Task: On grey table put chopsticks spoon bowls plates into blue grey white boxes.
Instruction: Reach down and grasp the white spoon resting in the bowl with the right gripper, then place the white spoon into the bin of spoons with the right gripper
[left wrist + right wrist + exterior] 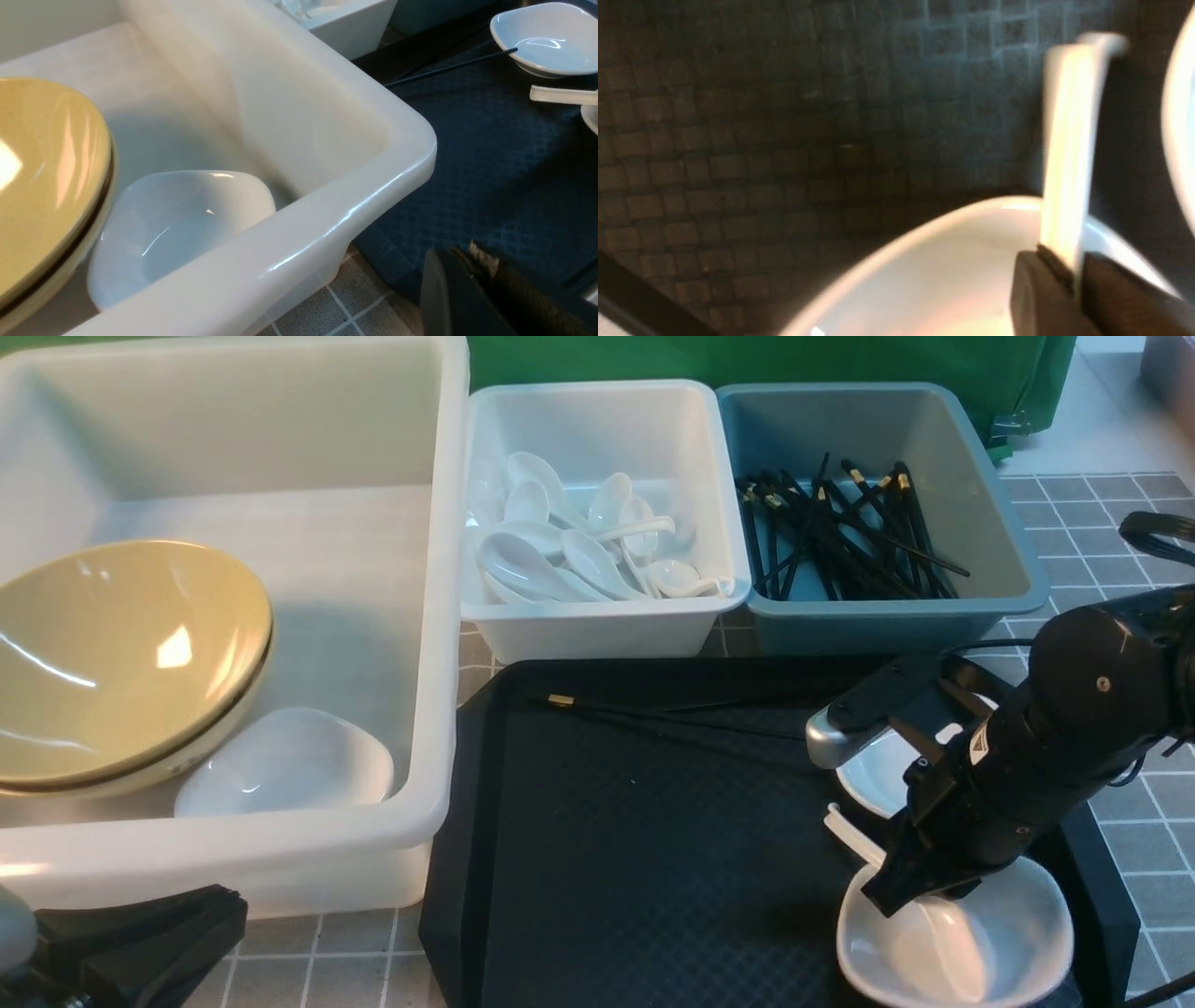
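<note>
My right gripper (898, 887) (1078, 273) is shut on the white spoon's handle (1069, 140). The spoon (848, 833) lies in a white plate (1022, 943) (952, 261) at the black tray's near right corner. A second plate (876, 782) sits behind the arm, with black chopsticks (672, 714) lying across the tray's far side. Yellow bowls (121, 653) and a plate (289, 765) rest in the big whitish box (439, 616). Spoons (579, 546) fill the white box, chopsticks (840, 537) the blue-grey box. My left gripper (229, 915) (467, 263) is shut and empty near the tub's corner.
The black diamond-textured tray (635, 859) lies on the grey table (1102, 523) in front of the two small boxes. A green cloth (747, 359) hangs behind the boxes. The big tub's rim (327, 210) stands close beside my left gripper.
</note>
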Controlling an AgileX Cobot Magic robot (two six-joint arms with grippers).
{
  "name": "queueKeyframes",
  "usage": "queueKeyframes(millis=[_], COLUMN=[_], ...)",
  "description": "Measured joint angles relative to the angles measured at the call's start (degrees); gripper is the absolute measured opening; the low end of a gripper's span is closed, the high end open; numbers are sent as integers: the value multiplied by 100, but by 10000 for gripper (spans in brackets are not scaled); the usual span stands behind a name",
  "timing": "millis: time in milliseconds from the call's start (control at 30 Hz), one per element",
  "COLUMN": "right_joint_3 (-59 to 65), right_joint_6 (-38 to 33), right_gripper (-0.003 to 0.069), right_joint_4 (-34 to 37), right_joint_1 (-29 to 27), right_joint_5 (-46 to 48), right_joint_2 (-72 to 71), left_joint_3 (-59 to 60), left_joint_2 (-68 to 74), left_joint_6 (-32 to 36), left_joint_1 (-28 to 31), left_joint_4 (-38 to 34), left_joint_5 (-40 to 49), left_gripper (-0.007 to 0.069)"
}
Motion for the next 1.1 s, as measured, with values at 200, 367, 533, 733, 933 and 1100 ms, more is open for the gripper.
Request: queueKeyframes(millis=[200, 367, 533, 733, 933, 1100], right_joint_3=[-77, -464, -1195, -2212, -3354, -4386], right_joint_6=[-61, -86, -393, -600, -604, -604], right_gripper=[95, 95, 95, 95, 95, 170], right_joint_4=[-32, 36, 582, 1130, 1623, 1684], right_joint_1=[0, 0, 0, 0, 15, 77], right_joint_5=[382, 455, -429, -2360, -3106, -2643], right_joint_2=[-443, -974, -1088, -443, 914, 1970], left_joint_3=[0, 0, 0, 0, 0, 0], left_joint_2=[-2, -2, -2, -2, -2, -2], left_joint_6=[5, 5, 5, 5, 5, 5], left_joint_1=[0, 0, 0, 0, 0, 0], left_joint_4=[0, 0, 0, 0, 0, 0], left_joint_5=[0, 0, -33, -38, -38, -38], left_gripper=[-11, -11, -11, -11, -11, -11])
